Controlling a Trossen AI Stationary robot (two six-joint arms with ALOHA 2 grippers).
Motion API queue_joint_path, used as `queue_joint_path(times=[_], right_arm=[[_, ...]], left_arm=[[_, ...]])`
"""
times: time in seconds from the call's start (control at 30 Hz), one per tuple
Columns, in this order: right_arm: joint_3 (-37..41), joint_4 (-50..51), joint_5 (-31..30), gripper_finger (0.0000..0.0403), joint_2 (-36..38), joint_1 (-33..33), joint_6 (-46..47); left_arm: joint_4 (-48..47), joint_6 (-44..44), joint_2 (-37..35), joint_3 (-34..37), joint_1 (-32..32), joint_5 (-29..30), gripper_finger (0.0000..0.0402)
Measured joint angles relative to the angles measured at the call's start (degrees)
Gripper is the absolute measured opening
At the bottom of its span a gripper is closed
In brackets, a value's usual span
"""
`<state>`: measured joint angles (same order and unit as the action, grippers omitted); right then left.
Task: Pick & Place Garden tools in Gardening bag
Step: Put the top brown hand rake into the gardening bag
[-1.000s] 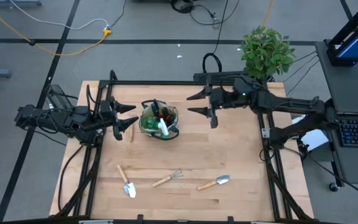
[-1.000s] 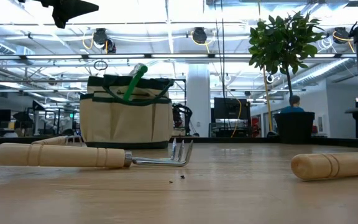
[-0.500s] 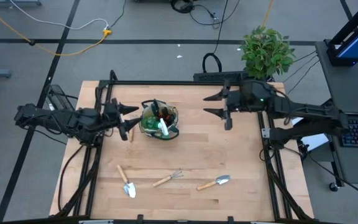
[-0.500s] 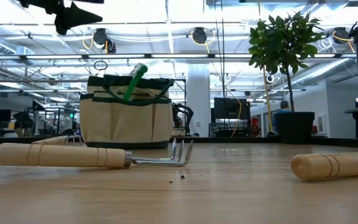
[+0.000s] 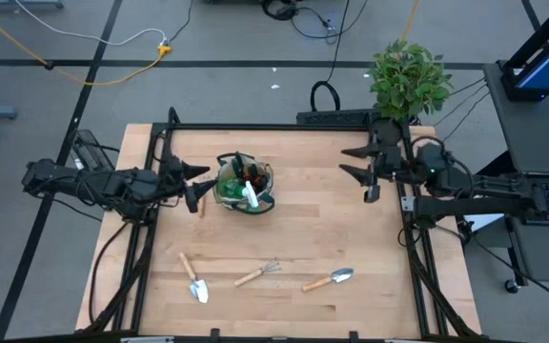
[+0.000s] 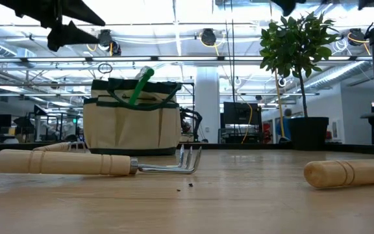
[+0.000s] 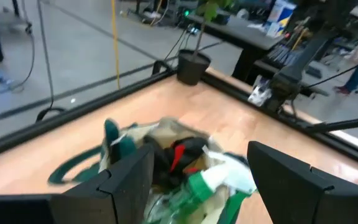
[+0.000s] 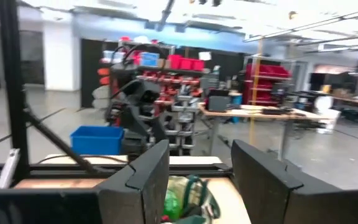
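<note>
Overhead, the left gripper (image 5: 192, 183) hung with fingers spread and empty just beside the bag (image 5: 245, 186), on its left. Across the table, the right gripper (image 5: 362, 161) was likewise released, well apart from the bag near the right edge, below the plant (image 5: 407, 78). A spray bottle (image 5: 250, 195) stuck out of the bag. Near the front edge lay a trowel (image 5: 193, 278), a rake (image 5: 258, 273) and a second trowel (image 5: 329, 279).

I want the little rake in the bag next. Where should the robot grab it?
Probably the wooden handle of the hand rake, from straight above. It lies flat with bare table around it, and the straight handle suits two fingers better than the thin prongs.
</note>
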<state>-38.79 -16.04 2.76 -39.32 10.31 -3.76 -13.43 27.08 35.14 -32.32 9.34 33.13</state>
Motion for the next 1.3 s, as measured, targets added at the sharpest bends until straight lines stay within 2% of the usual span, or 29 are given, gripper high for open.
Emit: queue_joint_path(times=[0.43,0.9,1.2,1.3], right_arm=[[6.7,0.0,-1.5,0.0164,11.8,0.0,1.1],[6.7,0.5,-4.4,0.0164,12.4,0.0,1.6],[6.7,0.5,-6.2,0.0164,12.4,0.0,1.6],[6.7,0.5,-6.1,0.0164,12.4,0.0,1.6]], left_arm=[[-18.6,15.8,0.0,0.0,0.0,0.0,0.0267],[-38.5,27.7,0.1,0.0,0.0,0.0,0.0267],[-43.8,38.8,0.1,0.0,0.0,-0.1,0.0267],[-43.7,37.9,0.1,0.0,0.0,-0.5,0.0267]])
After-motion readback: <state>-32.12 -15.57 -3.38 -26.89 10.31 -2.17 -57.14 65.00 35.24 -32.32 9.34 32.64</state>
